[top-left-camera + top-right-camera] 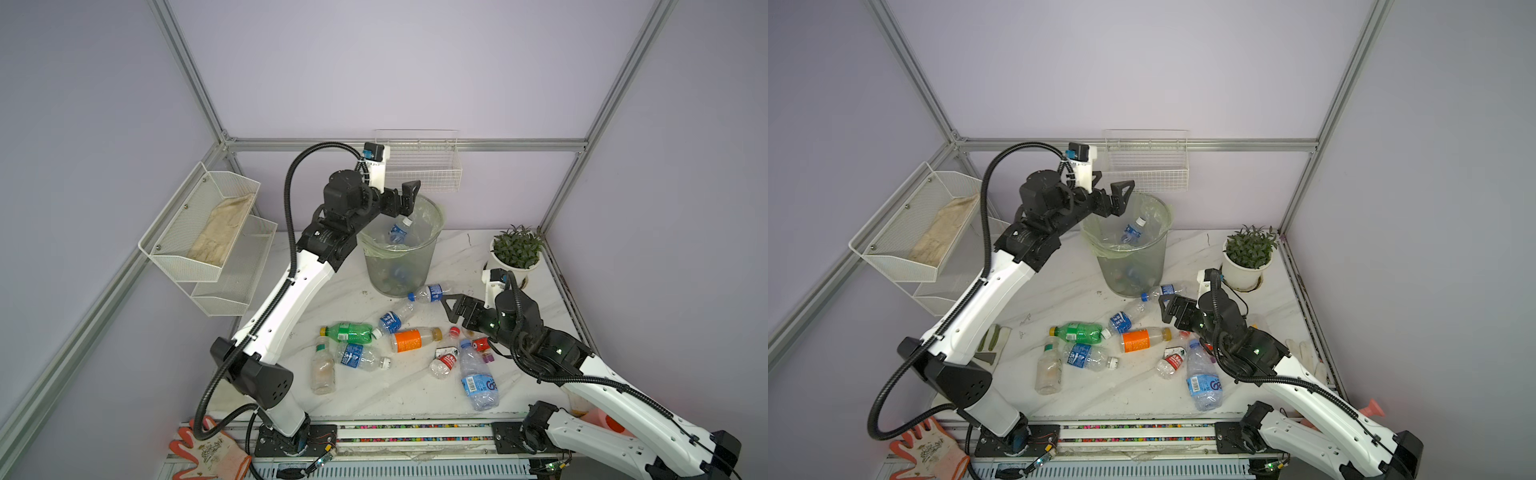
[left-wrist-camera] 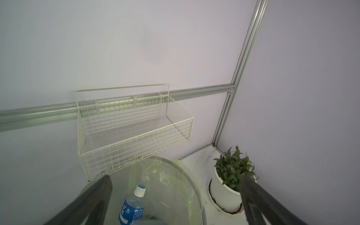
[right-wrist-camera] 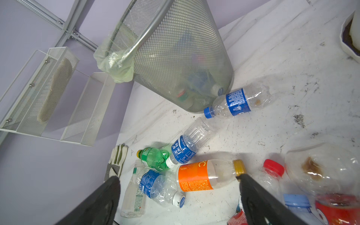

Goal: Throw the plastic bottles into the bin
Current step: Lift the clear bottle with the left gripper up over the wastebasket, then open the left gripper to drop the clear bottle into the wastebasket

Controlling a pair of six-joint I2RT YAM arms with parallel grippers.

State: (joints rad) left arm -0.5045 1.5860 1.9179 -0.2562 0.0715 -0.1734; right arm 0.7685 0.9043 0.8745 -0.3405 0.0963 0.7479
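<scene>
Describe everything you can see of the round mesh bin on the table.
The bin is a tall, round, grey metal-mesh basket, wider at the rim, upright on the table. A pale green see-through bag lines it and folds over the rim. A blue-labelled bottle tilts inside, neck up; more show dimly through the mesh. A blue-capped bottle lies against its foot. The open left pincer hovers above its rim.

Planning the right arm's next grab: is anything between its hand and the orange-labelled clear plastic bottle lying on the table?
Nothing visible does. The open right hand points straight at the orange-labelled clear plastic bottle, which lies uncovered ahead of it.
</scene>
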